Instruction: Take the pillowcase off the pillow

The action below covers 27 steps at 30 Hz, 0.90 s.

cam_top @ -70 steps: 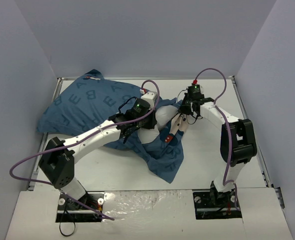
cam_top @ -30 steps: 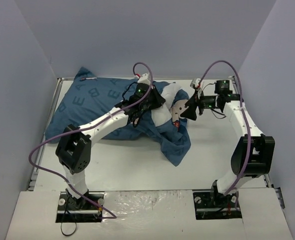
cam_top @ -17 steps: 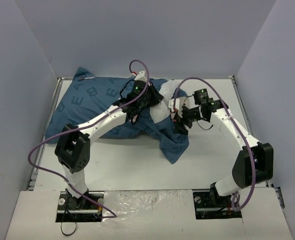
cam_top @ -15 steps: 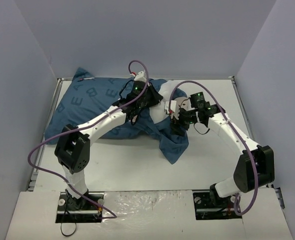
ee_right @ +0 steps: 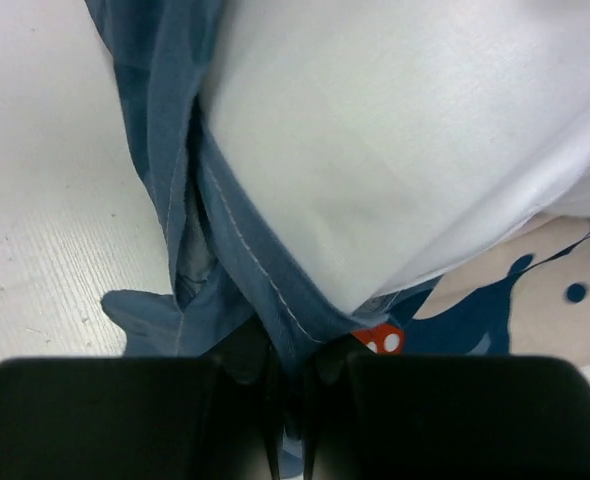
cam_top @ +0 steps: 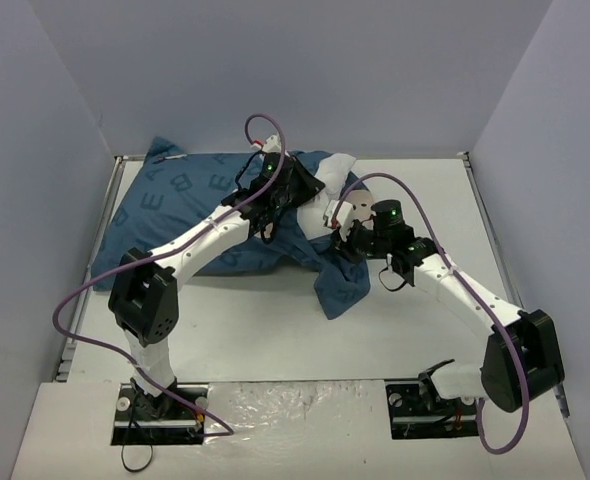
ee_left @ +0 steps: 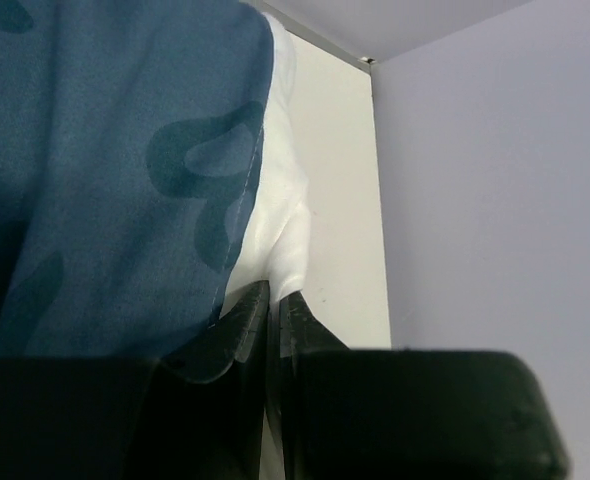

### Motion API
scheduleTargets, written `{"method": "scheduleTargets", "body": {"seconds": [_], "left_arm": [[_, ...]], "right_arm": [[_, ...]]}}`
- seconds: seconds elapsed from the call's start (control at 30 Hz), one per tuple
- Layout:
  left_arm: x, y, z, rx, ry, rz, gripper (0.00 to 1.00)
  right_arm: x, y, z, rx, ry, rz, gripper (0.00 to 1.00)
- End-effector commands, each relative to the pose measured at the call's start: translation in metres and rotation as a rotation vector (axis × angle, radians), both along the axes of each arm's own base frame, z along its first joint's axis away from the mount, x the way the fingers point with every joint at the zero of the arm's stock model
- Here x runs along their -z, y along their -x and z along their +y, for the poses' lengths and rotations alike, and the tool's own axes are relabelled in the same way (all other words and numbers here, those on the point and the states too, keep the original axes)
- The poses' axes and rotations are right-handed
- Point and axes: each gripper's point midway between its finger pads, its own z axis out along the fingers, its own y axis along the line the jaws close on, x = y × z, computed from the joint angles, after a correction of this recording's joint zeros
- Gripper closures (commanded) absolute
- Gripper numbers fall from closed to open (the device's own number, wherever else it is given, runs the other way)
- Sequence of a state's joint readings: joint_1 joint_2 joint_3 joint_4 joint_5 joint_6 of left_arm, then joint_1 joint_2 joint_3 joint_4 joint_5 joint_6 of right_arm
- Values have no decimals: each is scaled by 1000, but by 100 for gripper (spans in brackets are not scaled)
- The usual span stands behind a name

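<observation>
The right pincer [ee_right: 293, 385], clamped on the hem of the pillowcase [cam_top: 175, 200], has swung in toward the middle of the worktop [cam_top: 275, 340]. The left pincer [ee_left: 273, 320] has slid farther back and is pinching the bared white corner of the pillow [ee_left: 280, 200]. Most of the pillow remains covered at far left.

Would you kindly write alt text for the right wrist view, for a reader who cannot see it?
The right gripper pinches a bunched fold of the dark blue pillowcase, with the bare white pillow bulging above it. White table lies at left.
</observation>
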<state>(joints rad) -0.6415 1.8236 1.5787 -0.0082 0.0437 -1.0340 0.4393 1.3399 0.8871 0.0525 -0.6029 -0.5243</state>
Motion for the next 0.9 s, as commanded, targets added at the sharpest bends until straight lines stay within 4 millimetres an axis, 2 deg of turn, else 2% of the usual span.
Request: {"method": "scheduleTargets", "body": {"seconds": [0.0,0.1,0.13,0.2,0.23,0.3,0.37,0.47,0.53,0.57,0.6,0.7,0.8,0.83,0.87], "left_arm": [[-135,-34,32,-170,282,-236,98],[-141,-38,32,-177,328,-229,98],[-142,-39,31,-178,337,-228,98],[-146,-40,29,-174,354,-228,98],[-147,-40,29,-174,357,-230,98],[-149,-40,30,-174,360,-231,98],[-148,-40,30,-172,368,-226,98],[-150,-39,32,-173,380,-225,98],[-150,-37,32,-170,387,-220,98],[-150,-37,33,-170,389,-218,98],[-152,-35,33,-168,398,-218,98],[-155,-32,34,-166,417,-215,98],[-157,-30,36,-166,417,-217,98],[-158,-31,39,-172,420,-218,98],[-159,-29,41,-173,418,-221,98]], "right_arm": [[-17,38,15,-131,-57,-15,100],[-12,44,22,-158,-46,-24,100],[-10,45,23,-161,-46,-22,97],[-3,47,23,-170,-38,-20,81],[-1,47,23,-168,-37,-15,65],[3,48,21,-163,-29,-14,52],[10,49,19,-163,-14,-11,46],[18,50,16,-162,-2,-13,50],[21,48,15,-147,0,-24,63],[16,40,16,-122,-16,-47,68],[16,34,14,-97,-12,-60,77],[8,16,13,-58,-22,-110,88],[-4,4,11,-51,-16,-154,90],[-9,7,11,-74,-23,-151,89],[-12,11,12,-109,-24,-162,82]]}}
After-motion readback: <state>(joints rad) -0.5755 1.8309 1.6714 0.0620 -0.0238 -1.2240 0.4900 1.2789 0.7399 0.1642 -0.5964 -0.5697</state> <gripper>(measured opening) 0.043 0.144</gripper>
